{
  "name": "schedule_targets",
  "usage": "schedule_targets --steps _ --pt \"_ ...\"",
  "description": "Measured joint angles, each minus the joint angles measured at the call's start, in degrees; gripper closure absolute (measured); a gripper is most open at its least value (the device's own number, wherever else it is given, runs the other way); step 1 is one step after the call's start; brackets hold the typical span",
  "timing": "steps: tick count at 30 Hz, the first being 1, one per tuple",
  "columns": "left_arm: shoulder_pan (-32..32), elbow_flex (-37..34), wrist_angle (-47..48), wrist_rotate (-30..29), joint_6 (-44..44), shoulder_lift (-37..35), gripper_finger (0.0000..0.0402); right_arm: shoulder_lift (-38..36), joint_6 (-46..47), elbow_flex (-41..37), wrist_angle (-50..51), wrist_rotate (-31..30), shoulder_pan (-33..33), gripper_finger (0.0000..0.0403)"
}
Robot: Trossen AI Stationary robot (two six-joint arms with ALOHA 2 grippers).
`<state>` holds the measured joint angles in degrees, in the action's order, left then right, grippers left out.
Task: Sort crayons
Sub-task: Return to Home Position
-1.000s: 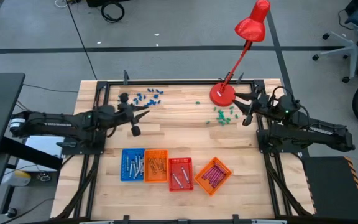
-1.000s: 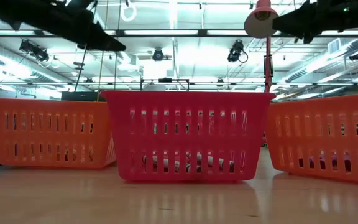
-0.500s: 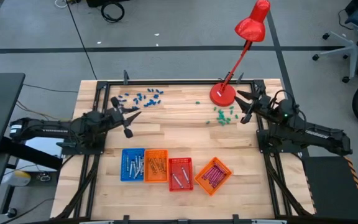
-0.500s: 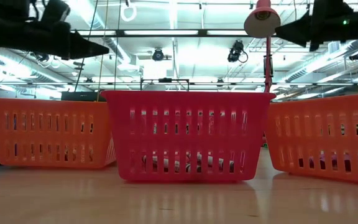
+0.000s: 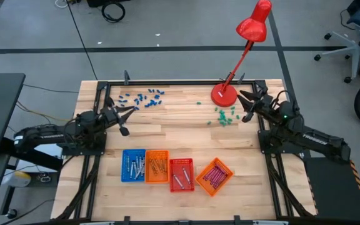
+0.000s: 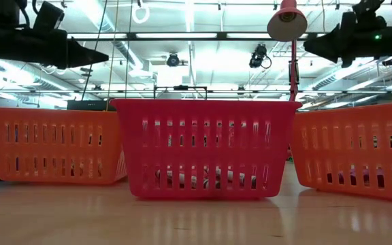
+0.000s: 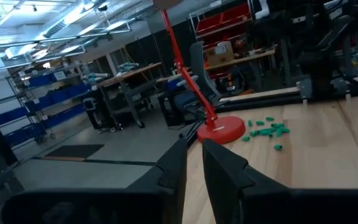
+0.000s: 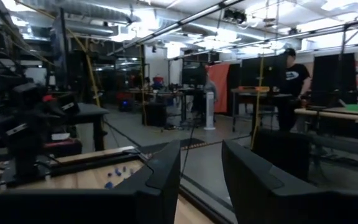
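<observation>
High view, left gripper: the left gripper (image 5: 127, 116) is held over the 10 o'clock part of the pale wooden table (image 5: 180, 134), near scattered stubby blue bits (image 5: 144, 98).
High view, right gripper: the right gripper (image 5: 244, 105) is held at 2 o'clock. It is just beside the round base of a red desk lamp (image 5: 224, 95) and some stubby green bits (image 5: 225, 116).
High view, crayons: the thin short crayons (image 5: 214, 175) are seen only inside four small slatted plastic trays along the 6 o'clock edge. These are the blue tray (image 5: 124, 164), orange tray (image 5: 156, 153), red tray (image 5: 181, 161) and skewed orange tray (image 5: 229, 169).
High view, key relation: the trays lie at 4 to 6 o'clock from the left gripper and 7 to 8 o'clock from the right gripper. Crayon long axes run roughly 12-to-6, slanted in the skewed orange tray. The left arm is nearer the blue tray. No loose crayon is seen, so sorting is judged finished and only parking the arms seems left.
Low view: crayons are glimpsed through the red tray's slats, on its floor. Both arms are seen high above.
Left wrist view: the fingers (image 7: 174, 168) are drawn nearly together with a narrow slit between them, and nothing is held.
Right wrist view: the fingers (image 8: 160, 183) are set apart and empty. A person in a dark shirt (image 8: 289, 74) stands far off.
</observation>
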<state>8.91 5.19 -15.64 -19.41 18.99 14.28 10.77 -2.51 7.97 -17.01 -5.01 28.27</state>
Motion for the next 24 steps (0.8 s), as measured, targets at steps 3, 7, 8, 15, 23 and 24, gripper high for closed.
schedule_targets --steps 3,7,8,15,23,24 --pt "1.34 0.0 2.28 0.93 -0.97 -1.86 0.0354 -0.67 -0.02 0.02 0.13 0.21 1.62 0.0287" --pt "2.15 0.0 4.95 0.99 -1.19 -5.09 0.0369 -2.58 -0.06 0.04 0.17 1.91 3.11 0.029" --pt "2.19 0.0 5.59 1.01 -1.2 -6.05 0.0372 -3.31 -0.05 0.04 0.65 2.05 3.35 0.029" --pt "2.19 0.0 9.19 0.93 -0.75 -12.93 0.0388 -8.08 1.75 0.04 5.79 2.11 3.48 0.0291" --pt "2.19 -0.02 10.83 1.54 -2.71 -13.97 0.0389 -8.35 5.78 -6.23 -3.0 2.14 3.48 0.0291" --pt "2.19 -0.02 10.95 1.64 -3.17 -13.97 0.0389 -8.32 6.22 -7.61 -5.1 2.14 3.48 0.0291"
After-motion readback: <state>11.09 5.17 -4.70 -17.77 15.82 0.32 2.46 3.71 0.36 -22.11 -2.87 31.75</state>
